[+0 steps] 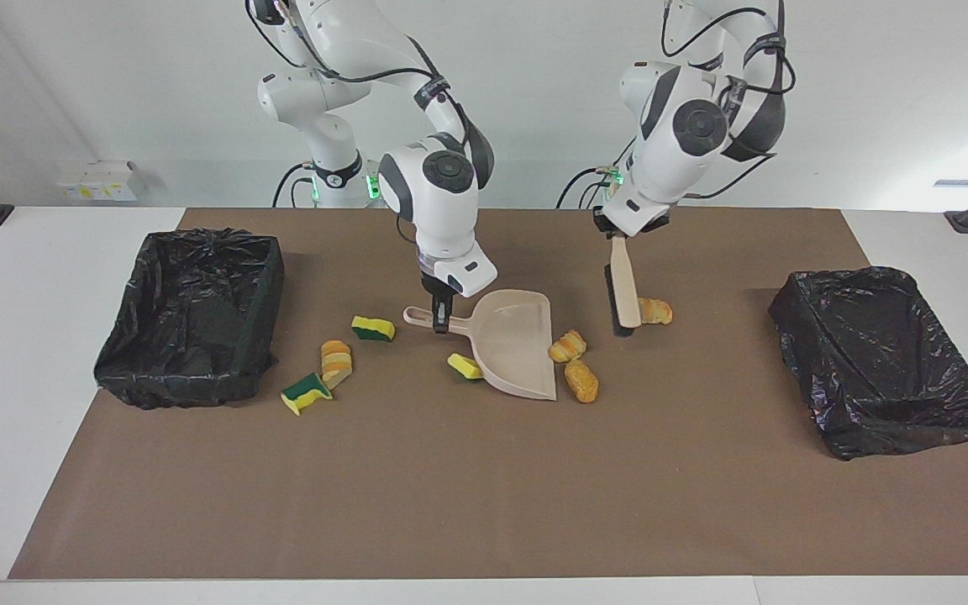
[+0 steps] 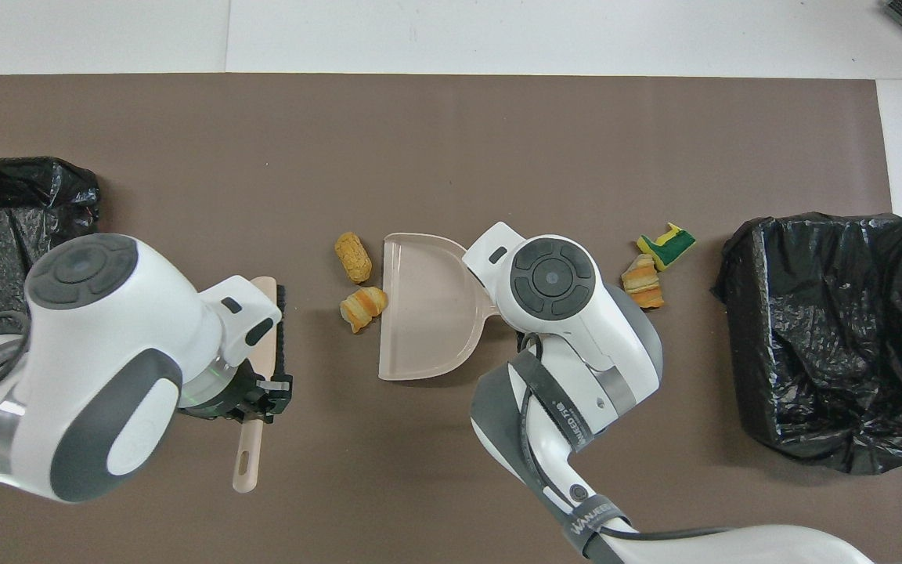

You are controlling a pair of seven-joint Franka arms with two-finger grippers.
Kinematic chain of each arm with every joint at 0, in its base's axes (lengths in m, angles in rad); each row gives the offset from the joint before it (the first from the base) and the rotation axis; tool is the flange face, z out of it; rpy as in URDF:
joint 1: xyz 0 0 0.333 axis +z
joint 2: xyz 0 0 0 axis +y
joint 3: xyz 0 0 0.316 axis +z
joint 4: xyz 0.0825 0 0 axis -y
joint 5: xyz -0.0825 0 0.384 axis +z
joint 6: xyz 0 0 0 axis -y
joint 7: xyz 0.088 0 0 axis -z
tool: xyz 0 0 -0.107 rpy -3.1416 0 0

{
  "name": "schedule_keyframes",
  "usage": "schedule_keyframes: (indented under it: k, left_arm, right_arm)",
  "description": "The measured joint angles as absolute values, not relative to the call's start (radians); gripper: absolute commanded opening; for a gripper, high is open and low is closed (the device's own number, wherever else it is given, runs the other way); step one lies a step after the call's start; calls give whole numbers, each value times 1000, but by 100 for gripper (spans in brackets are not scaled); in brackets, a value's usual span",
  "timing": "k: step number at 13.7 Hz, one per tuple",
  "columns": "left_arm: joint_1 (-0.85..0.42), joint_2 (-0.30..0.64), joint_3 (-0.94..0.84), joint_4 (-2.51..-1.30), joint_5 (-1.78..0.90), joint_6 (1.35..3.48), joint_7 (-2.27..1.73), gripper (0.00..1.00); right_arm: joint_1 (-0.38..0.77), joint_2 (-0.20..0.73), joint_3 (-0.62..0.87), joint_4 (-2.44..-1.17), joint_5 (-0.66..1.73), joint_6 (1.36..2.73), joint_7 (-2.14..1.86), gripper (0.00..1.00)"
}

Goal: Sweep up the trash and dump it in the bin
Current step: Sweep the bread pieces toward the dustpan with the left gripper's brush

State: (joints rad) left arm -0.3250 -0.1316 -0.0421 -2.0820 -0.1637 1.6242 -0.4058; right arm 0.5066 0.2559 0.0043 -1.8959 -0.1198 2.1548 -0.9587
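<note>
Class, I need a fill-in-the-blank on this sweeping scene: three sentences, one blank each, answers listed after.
1. The left gripper holds the ____ by its handle.
2. The right gripper grips the handle of the ____.
3. Two bread scraps lie at the open edge of the dustpan, none yet ____ it.

Answers: brush; dustpan; inside

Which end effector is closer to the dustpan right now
The right. The right end effector is shut on the dustpan handle. The left end effector holds the brush raised, toward the left arm's end of the table.
</note>
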Motion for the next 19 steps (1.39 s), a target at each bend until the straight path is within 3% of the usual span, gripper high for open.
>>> schedule_keyframes:
  k: [3, 6, 8, 11, 19]
  left_arm:
    - [-189, -152, -36, -2140, -164, 1608, -518, 0]
    - [-179, -150, -44, -2280, -165, 1700, -538, 0]
    - [-232, -145, -57, -2362, -166, 1831, -556, 0]
    - [-327, -123, -64, -2387, -167, 1980, -568, 0]
    - [-575, -29, -73, -2280, -343, 2159, -560, 0]
  right_arm:
    - [507, 256, 4, -1897, -120, 2163, -971, 0]
    - [507, 261, 4, -1911, -120, 2205, -1017, 0]
    - [508, 264, 4, -1914, -120, 2209, -1018, 0]
    - [513, 264, 4, -1914, -120, 2210, -1018, 0]
    - [523, 277, 4, -1914, -120, 2235, -998, 0]
